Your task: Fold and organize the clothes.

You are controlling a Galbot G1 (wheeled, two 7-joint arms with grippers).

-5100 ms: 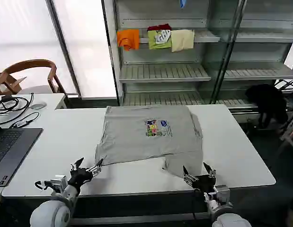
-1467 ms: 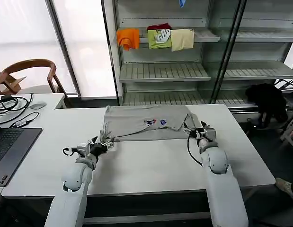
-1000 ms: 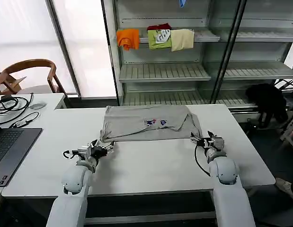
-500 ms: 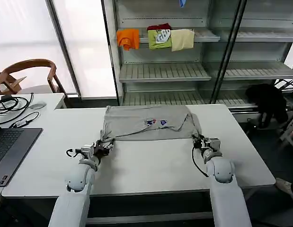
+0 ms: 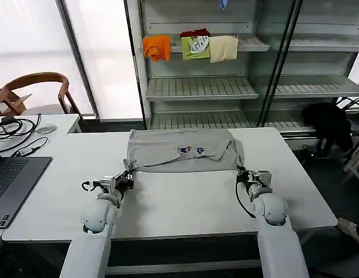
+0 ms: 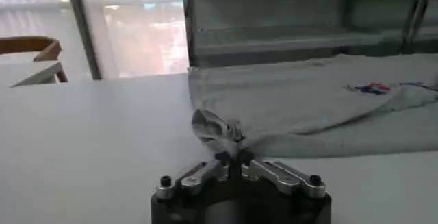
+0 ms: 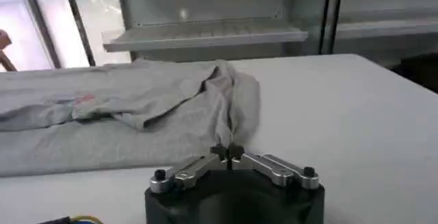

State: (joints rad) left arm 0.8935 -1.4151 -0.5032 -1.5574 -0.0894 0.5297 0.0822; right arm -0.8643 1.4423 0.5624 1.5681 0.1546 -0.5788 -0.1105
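One of the clothes, a light grey shirt (image 5: pixel 167 157), lies folded into a wide band at the back of the white table (image 5: pixel 185 202), its small coloured print (image 5: pixel 192 150) near the fold. My left gripper (image 5: pixel 128 179) is at the band's near left corner, shut on a bunched bit of the shirt (image 6: pixel 216 127). My right gripper (image 5: pixel 242 173) is at the near right corner, shut on the shirt's edge (image 7: pixel 229 133). In the wrist views both pairs of jaws (image 6: pixel 233 156) (image 7: pixel 226 152) are pressed together with cloth at their tips.
A laptop (image 5: pixel 11 180) and cables (image 5: pixel 11 128) lie at the table's left end, with a wooden chair (image 5: pixel 34 87) behind. A shelf unit behind the table carries orange (image 5: pixel 157 47), green (image 5: pixel 195 48) and cream (image 5: pixel 224 48) cloths. A black garment (image 5: pixel 329 124) sits at the right.
The shirt's near half was folded back over the far half. Both grippers then drew away, came back to the near corners and shut on the cloth.
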